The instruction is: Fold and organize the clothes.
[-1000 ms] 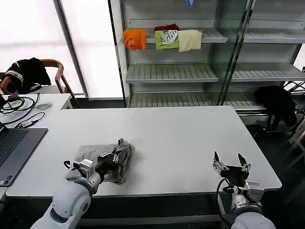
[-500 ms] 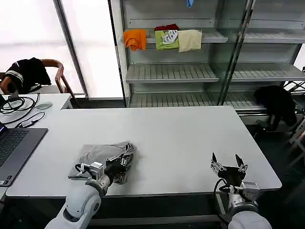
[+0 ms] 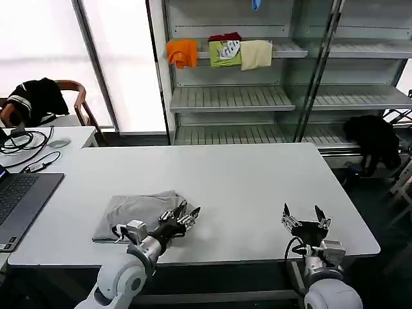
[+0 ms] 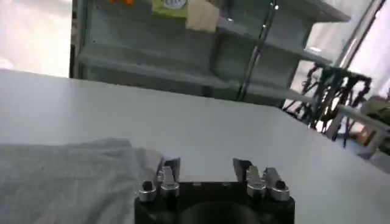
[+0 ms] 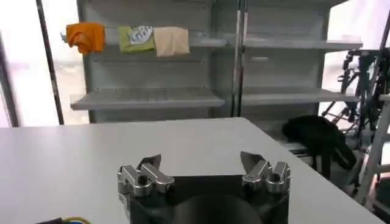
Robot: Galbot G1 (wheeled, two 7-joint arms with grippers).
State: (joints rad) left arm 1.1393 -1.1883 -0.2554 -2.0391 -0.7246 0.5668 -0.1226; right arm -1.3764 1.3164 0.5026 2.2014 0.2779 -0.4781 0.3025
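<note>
Folded grey shirt (image 3: 138, 209) on table (image 3: 257, 187) | left hand (image 3: 187, 217) spread, empty, beside it | right hand (image 3: 301, 216) spread, idle | next: smooth edges flat.

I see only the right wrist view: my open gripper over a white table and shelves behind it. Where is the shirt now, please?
Observer: The grey shirt lies folded near the table's front edge, on the robot's left side.
Operator: Does the left gripper hold it?
Observer: No. The left gripper is open and empty, over bare table just beside the shirt's right edge.
Operator: Is the shirt flat?
Observer: Mostly. In the left wrist view its edge nearest the fingers looks slightly raised and rumpled.
Operator: And where is my gripper compared with it?
Observer: The right gripper hovers near the front edge, far to the right, with bare table between it and the shirt.
</note>
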